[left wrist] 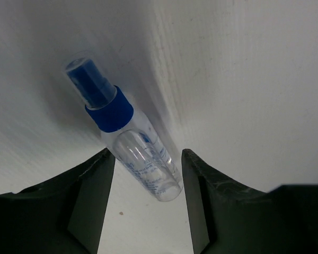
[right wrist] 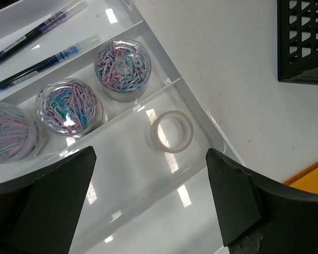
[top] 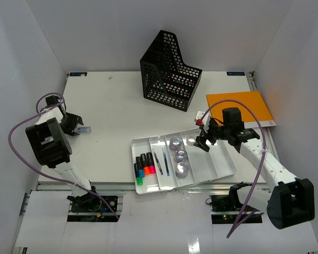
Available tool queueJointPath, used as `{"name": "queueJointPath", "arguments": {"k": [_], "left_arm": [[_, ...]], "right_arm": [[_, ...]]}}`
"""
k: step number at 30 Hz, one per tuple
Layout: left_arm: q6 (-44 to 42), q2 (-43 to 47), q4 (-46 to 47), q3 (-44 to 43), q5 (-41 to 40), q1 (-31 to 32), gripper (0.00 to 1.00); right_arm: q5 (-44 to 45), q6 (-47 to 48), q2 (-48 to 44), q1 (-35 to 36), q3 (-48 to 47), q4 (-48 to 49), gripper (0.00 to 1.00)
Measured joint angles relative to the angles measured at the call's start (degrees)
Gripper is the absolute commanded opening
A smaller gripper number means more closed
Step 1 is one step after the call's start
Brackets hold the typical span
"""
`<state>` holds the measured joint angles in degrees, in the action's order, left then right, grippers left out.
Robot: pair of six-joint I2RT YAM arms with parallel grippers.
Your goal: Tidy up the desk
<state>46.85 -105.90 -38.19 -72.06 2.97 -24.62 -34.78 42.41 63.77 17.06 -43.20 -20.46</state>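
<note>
The desk (top: 111,106) is a white tabletop. A clear spray bottle with a blue cap (left wrist: 124,138) lies on it at the left, also seen in the top view (top: 84,129). My left gripper (left wrist: 147,152) is open, its fingers either side of the bottle's base; in the top view it is low at the left edge (top: 76,127). My right gripper (right wrist: 149,153) is open and empty, hovering over the white compartmented tray (right wrist: 164,174), just short of a tape ring (right wrist: 172,131). In the top view it is above the tray's right part (top: 201,142).
The tray (top: 222,168) holds markers (top: 144,166), two pens (top: 161,161), three jars of paper clips (top: 178,156) and the tape ring (top: 191,139). A black mesh file holder (top: 169,71) stands at the back. An orange folder (top: 241,108) lies at the right.
</note>
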Motion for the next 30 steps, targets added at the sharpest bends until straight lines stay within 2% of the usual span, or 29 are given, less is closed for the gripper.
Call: {"name": "queueJointPath", "arguments": {"k": [4,10,11,16,21,25,28,30], "left_arm": [[0.1,-2.5,-0.5,-2.2,0.6,0.0,0.49],[-1.6,-2.9,-1.2,-2.3,1.7,0.0,0.43],[-2.1,-2.9,-1.2,-2.3,2.0,0.0,0.4],[-5.0,-2.8,-0.4,-1.6,5.1,0.0,0.1],[-8.1,0.9,2.6,3.0,12.2,0.9,0.01],[-9.8,10.9,5.5,7.6,18.7,7.0,0.0],[-8.7,20.7,9.6,10.3,24.1,15.1,0.0],[-5.7,26.6,14.2,12.3,27.3,23.0,0.0]], "right_arm": [[-0.9,0.0,-1.2,-0.7,0.7,0.0,0.91],[-2.1,-0.2,-3.5,-1.8,1.1,0.0,0.92],[-2.3,-0.2,-3.9,-1.9,1.1,0.0,0.91],[-3.3,-0.6,-5.7,-2.5,1.9,0.0,0.91],[-4.0,-1.1,-7.5,-5.2,2.2,0.0,0.92],[-4.1,-1.9,-9.0,-8.6,2.2,0.5,0.91],[-4.0,-3.0,-10.2,-11.0,2.2,1.5,0.91],[-3.8,-4.3,-10.8,-13.1,2.2,2.2,0.9]]}}
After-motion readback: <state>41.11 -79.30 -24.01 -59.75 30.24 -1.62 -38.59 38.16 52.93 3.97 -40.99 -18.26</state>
